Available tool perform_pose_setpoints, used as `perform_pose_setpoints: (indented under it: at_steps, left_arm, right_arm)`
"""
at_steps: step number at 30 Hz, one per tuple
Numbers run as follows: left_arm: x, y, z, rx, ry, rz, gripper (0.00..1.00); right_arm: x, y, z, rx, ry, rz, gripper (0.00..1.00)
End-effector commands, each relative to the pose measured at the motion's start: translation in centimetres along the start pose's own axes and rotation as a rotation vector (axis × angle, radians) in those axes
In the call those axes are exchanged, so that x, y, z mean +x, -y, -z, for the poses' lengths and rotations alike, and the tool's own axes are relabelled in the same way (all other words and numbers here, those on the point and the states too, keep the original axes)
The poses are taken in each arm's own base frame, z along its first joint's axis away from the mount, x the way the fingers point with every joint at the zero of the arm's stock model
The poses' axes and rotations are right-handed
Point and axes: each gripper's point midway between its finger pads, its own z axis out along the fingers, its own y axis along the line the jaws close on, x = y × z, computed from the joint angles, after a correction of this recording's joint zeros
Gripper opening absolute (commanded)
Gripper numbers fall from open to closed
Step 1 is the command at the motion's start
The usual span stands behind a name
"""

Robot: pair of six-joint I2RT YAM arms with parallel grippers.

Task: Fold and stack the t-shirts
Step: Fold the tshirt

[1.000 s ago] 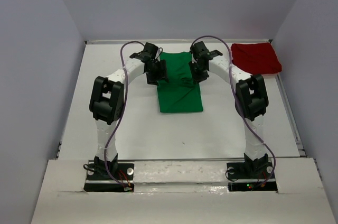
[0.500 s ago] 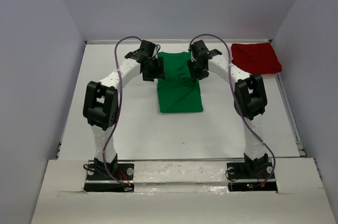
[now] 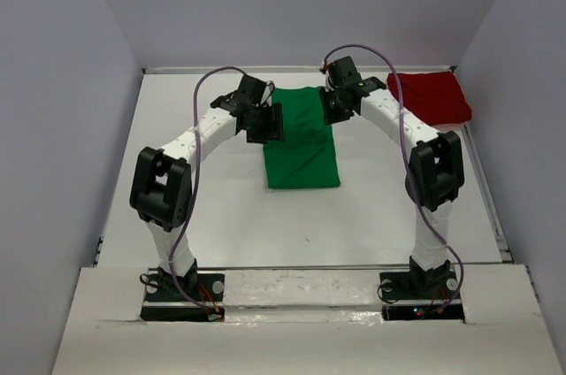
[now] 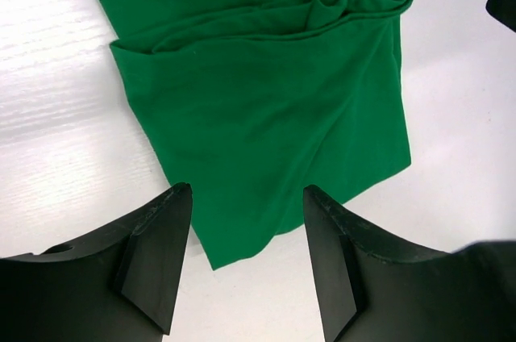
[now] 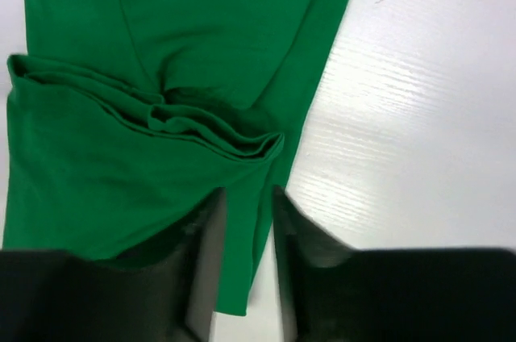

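The green t-shirt (image 3: 301,141) lies in the middle of the table as a long strip, with a bunched fold across its far half (image 4: 355,3). The dark red t-shirt (image 3: 430,96) lies folded at the back right corner. My left gripper (image 3: 265,123) hovers open over the middle of the green shirt's left edge, with nothing between its fingers. My right gripper (image 3: 332,108) is at the shirt's far right edge. Its fingers stand a narrow gap apart (image 5: 248,193), over a strip of green cloth (image 5: 121,173) that lies flat on the table.
Grey walls (image 3: 80,110) close in the white table (image 3: 203,207) on the left, back and right. Purple cables (image 3: 199,172) loop along both arms. A dark tip of the right gripper (image 4: 504,3) shows in the left wrist view.
Both arms' elbows have swung outward and lower. The right gripper has shifted a little toward the far edge. The green shirt's crumpled right side now lies flatter.
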Motion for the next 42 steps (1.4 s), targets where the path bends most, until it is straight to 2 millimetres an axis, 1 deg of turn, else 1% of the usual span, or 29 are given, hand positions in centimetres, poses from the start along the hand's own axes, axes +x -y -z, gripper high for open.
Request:
perform_pose_setpoints:
  at_steps: [1, 2, 5, 6, 7, 8, 10, 11, 13, 14, 15, 16, 17, 18, 19, 20, 21, 22, 23, 24, 25, 27, 28, 30, 33, 36, 38, 41, 42]
  left_arm:
    - [1.0, 1.0, 0.2, 0.030, -0.010, -0.010, 0.66]
    - [1.3, 1.0, 0.2, 0.031, -0.011, -0.012, 0.66]
    - [2.5, 1.2, -0.2, 0.022, -0.026, -0.017, 0.66]
    - [3.0, 1.6, -0.3, 0.028, -0.036, -0.025, 0.64]
    - [3.5, 1.6, -0.6, 0.027, -0.046, -0.025, 0.61]
    - [3.7, 2.0, -0.8, 0.045, -0.049, -0.028, 0.50]
    - [4.9, 2.5, -1.6, 0.067, -0.075, -0.024, 0.37]
    - [5.2, 2.9, -2.0, 0.086, -0.088, -0.023, 0.23]
    - [5.5, 3.2, -2.6, 0.090, -0.100, -0.021, 0.15]
    - [5.7, 3.3, -3.2, 0.089, -0.109, -0.021, 0.12]
    - [5.6, 3.3, -3.4, 0.086, -0.108, -0.023, 0.09]
    - [5.4, 3.2, -3.9, 0.079, -0.111, -0.025, 0.02]
    - [5.3, 3.1, -4.1, 0.072, -0.110, -0.027, 0.00]
    - [4.8, 3.3, -4.1, 0.071, -0.103, -0.033, 0.00]
    - [5.1, 3.0, -4.5, 0.059, -0.115, -0.033, 0.00]
    - [4.9, 2.9, -4.7, 0.051, -0.114, -0.039, 0.00]
    - [4.7, 2.8, -4.8, 0.045, -0.114, -0.039, 0.00]
    - [4.1, 3.2, -4.8, 0.048, -0.104, -0.044, 0.00]
    - [4.1, 2.9, -5.0, 0.036, -0.112, -0.045, 0.00]
    - [3.8, 3.0, -5.0, 0.035, -0.109, -0.044, 0.00]
    - [3.2, 3.3, -5.0, 0.039, -0.098, -0.048, 0.00]
    - [2.8, 3.3, -4.9, 0.032, -0.101, -0.049, 0.00]
    - [2.2, 3.6, -4.7, 0.034, -0.088, -0.051, 0.00]
    - [1.8, 3.6, -4.2, 0.032, -0.080, -0.060, 0.00]
    - [1.0, 3.7, -3.4, 0.029, -0.058, -0.065, 0.00]
    - [0.8, 3.1, -2.9, 0.021, -0.050, -0.067, 0.00]
    - [1.1, 2.5, -3.1, 0.014, -0.060, -0.062, 0.00]
    - [1.5, 2.0, -3.5, 0.025, -0.071, -0.051, 0.00]
    - [1.5, 1.9, -3.5, 0.026, -0.069, -0.048, 0.00]
  right_arm:
    - [3.6, -2.7, 0.4, -0.097, -0.058, -0.016, 0.22]
    - [3.6, -2.8, 1.2, -0.105, -0.038, -0.027, 0.13]
    - [4.9, -3.3, 1.1, -0.145, -0.044, -0.035, 0.00]
    - [5.9, -3.1, 0.7, -0.140, -0.070, -0.031, 0.00]
    - [6.1, -3.0, 0.7, -0.135, -0.073, -0.032, 0.00]
    - [6.4, -3.1, 0.6, -0.137, -0.074, -0.037, 0.00]
    - [6.8, -3.3, 0.3, -0.156, -0.073, -0.039, 0.00]
    - [7.0, -3.4, 0.1, -0.158, -0.078, -0.039, 0.00]
    - [6.3, -3.3, -0.2, -0.150, -0.067, -0.035, 0.00]
    - [6.4, -3.3, -0.9, -0.145, -0.076, -0.032, 0.00]
    - [6.1, -3.2, -1.1, -0.141, -0.072, -0.026, 0.00]
    - [5.3, -3.1, -1.5, -0.130, -0.064, -0.023, 0.00]
    - [4.9, -3.2, -1.6, -0.130, -0.057, -0.022, 0.00]
    - [4.6, -3.4, -1.7, -0.136, -0.059, -0.026, 0.00]
    - [4.1, -3.6, -1.7, -0.144, -0.054, -0.026, 0.00]
    - [3.3, -3.9, -1.9, -0.153, -0.042, -0.027, 0.00]
    - [3.0, -4.0, -2.1, -0.156, -0.041, -0.025, 0.00]
    - [2.8, -3.9, -2.3, -0.152, -0.046, -0.024, 0.00]
    - [1.8, -4.1, -2.3, -0.152, -0.030, -0.024, 0.00]
    - [2.3, -4.0, -3.1, -0.148, -0.053, -0.023, 0.00]
    - [2.2, -4.1, -3.4, -0.152, -0.057, -0.023, 0.00]
    - [2.0, -4.3, -4.2, -0.154, -0.063, -0.023, 0.00]
    - [1.9, -4.3, -4.4, -0.153, -0.060, -0.023, 0.00]
    - [2.1, -4.2, -5.3, -0.146, -0.072, -0.022, 0.00]
    - [2.2, -4.1, -6.0, -0.138, -0.081, -0.023, 0.00]
    - [2.1, -4.2, -6.7, -0.139, -0.082, -0.023, 0.00]
    - [2.1, -4.2, -7.0, -0.138, -0.083, -0.020, 0.00]
    - [2.1, -4.0, -8.3, -0.127, -0.092, -0.008, 0.00]
    - [2.1, -3.4, -8.8, -0.116, -0.094, -0.011, 0.00]
